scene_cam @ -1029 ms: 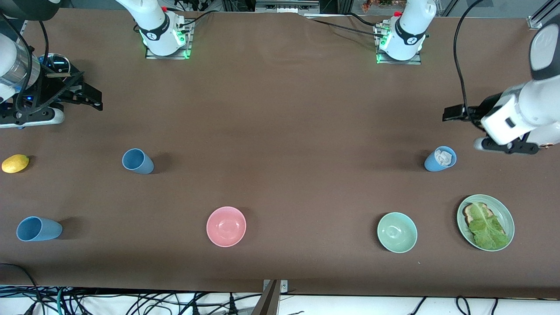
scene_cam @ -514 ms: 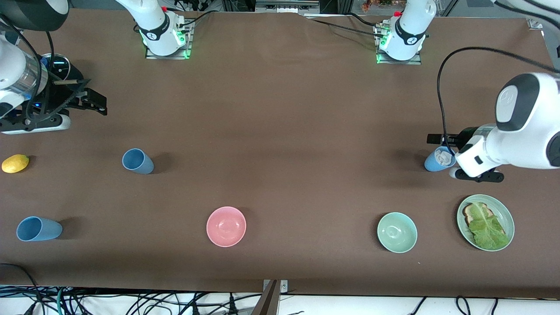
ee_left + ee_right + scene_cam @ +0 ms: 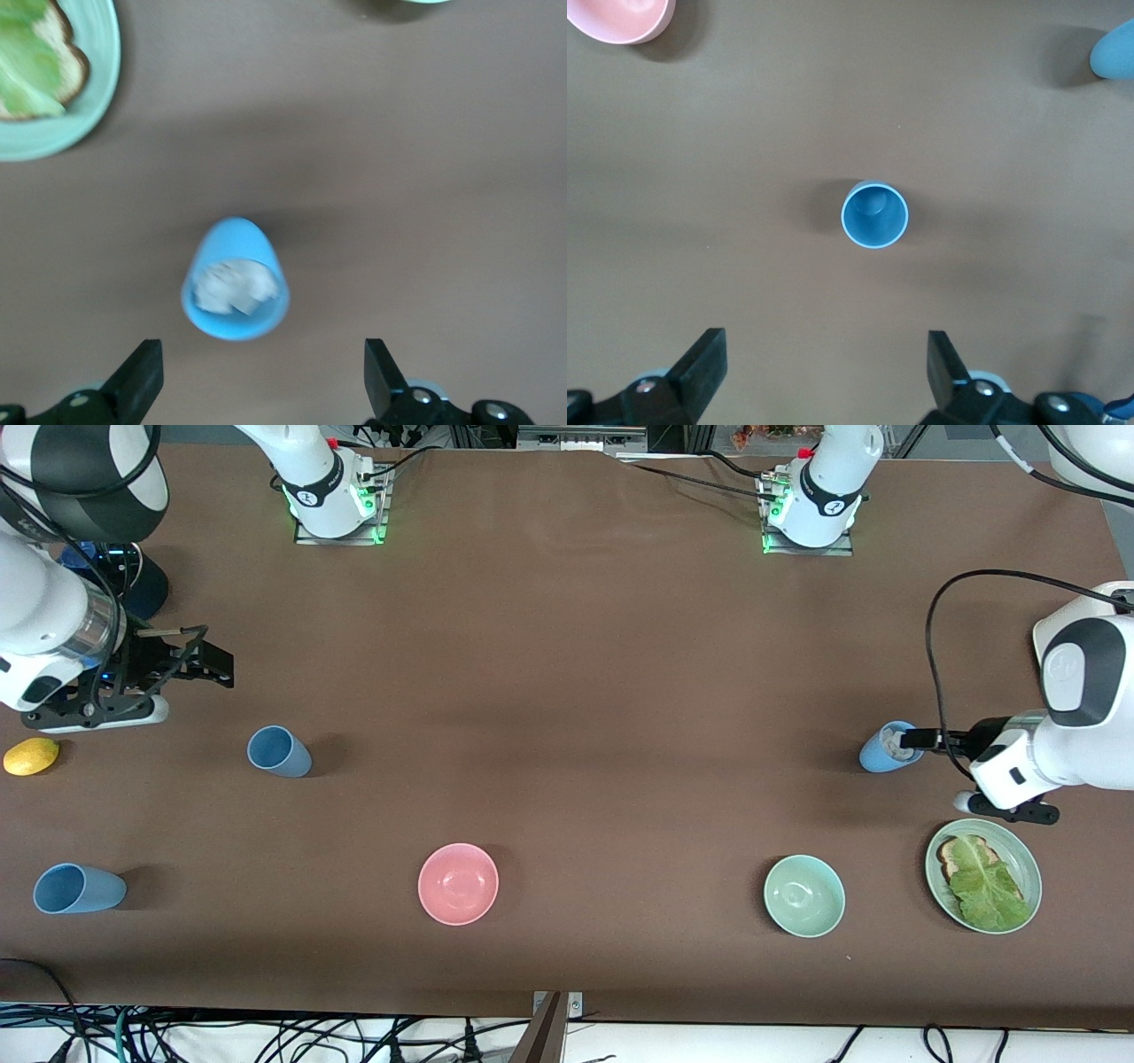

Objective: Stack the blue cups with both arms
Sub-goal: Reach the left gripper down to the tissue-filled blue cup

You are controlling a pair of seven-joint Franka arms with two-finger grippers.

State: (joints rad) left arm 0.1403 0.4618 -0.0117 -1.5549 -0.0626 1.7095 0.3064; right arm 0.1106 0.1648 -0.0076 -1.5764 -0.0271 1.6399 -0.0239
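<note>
- Light-blue cups are your targets, three of them upright on the bench: one cup with crumpled paper inside (image 3: 889, 747) toward the left arm's end, one empty cup (image 3: 278, 751) toward the right arm's end, and a third cup (image 3: 78, 888) nearer the front camera than that one, close to the bench edge.
- Your left gripper (image 3: 261, 382) hovers well above the bench, off to the side of the paper-filled cup (image 3: 235, 279), fingers (image 3: 137, 381) spread wide, nothing held.
- Your right gripper (image 3: 824, 376) hangs over the bench near the empty cup (image 3: 874, 215), fingers (image 3: 700, 363) also spread apart and empty.
- Judging by this, you are in the approach step; no cup is stacked yet.
- Next you'd need to centre each gripper on its cup, lower it, and pinch the wall; the paper may block nesting.
- Around these lie a pink bowl (image 3: 458, 883), a mint-green bowl (image 3: 803, 895), a green plate (image 3: 1028, 859) with toast and lettuce (image 3: 983, 881), and a lemon (image 3: 31, 755).
</note>
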